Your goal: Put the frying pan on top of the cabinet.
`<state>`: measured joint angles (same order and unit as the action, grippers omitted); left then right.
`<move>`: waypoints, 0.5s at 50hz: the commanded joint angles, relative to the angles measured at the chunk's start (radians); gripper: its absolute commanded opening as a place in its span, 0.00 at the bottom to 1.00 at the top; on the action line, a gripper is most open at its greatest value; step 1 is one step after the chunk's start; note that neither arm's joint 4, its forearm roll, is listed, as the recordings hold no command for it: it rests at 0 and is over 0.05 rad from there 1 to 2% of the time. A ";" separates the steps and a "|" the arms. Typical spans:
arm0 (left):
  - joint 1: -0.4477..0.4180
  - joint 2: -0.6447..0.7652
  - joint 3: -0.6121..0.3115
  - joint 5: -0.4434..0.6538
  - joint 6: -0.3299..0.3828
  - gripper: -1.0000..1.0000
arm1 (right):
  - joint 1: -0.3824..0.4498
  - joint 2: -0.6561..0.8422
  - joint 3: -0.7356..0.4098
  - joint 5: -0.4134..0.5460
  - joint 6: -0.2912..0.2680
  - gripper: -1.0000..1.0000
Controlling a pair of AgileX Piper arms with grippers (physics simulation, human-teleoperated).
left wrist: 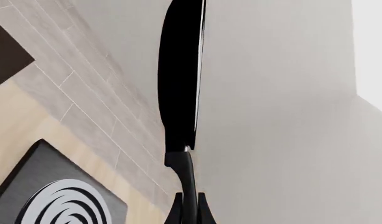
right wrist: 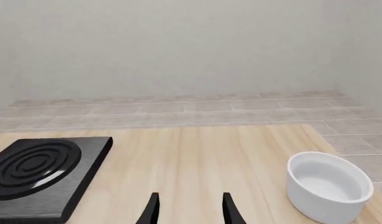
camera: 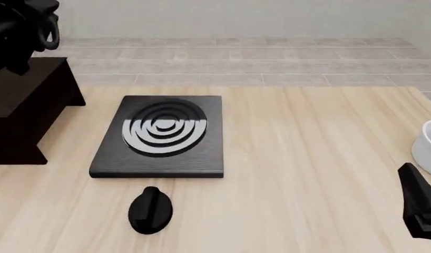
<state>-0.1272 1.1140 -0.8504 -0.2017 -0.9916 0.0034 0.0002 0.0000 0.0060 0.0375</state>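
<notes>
Gripping the frying pan point(left wrist: 180, 74) by its short handle, the left gripper point(left wrist: 189, 210) has its 2 fingers closed on it, apparently above the cabinet point(camera: 22, 105), though the front view crops it. The right gripper point(right wrist: 189, 209) idles with fingers apart, holding nothing, near a white bowl point(right wrist: 328, 185).

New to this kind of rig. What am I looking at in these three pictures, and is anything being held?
These are simulator renders of two robot arms at a wooden table. The front view looks down from behind them. Each wrist view looks along one arm's fingers. On the table lie a stove plate, a black knob, a white bowl and a dark cabinet. The left gripper is shut on the frying pan, seen edge-on, by its handle. The right gripper is open, holding nothing.
</notes>
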 commanded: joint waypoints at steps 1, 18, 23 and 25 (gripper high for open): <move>0.135 -0.131 0.032 0.011 -0.051 0.00 | 0.004 0.000 0.000 0.000 0.001 1.00; 0.232 -0.198 0.105 0.009 -0.173 0.00 | 0.002 0.000 0.000 -0.003 0.006 1.00; 0.232 -0.199 0.126 0.006 -0.195 0.00 | 0.002 0.000 0.000 -0.003 0.004 1.00; 0.237 -0.205 0.128 0.006 -0.194 0.00 | 0.002 0.000 0.000 -0.003 0.005 1.00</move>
<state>0.0777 0.9467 -0.7381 -0.1759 -1.1377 0.0057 0.0002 0.0000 0.0034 0.0414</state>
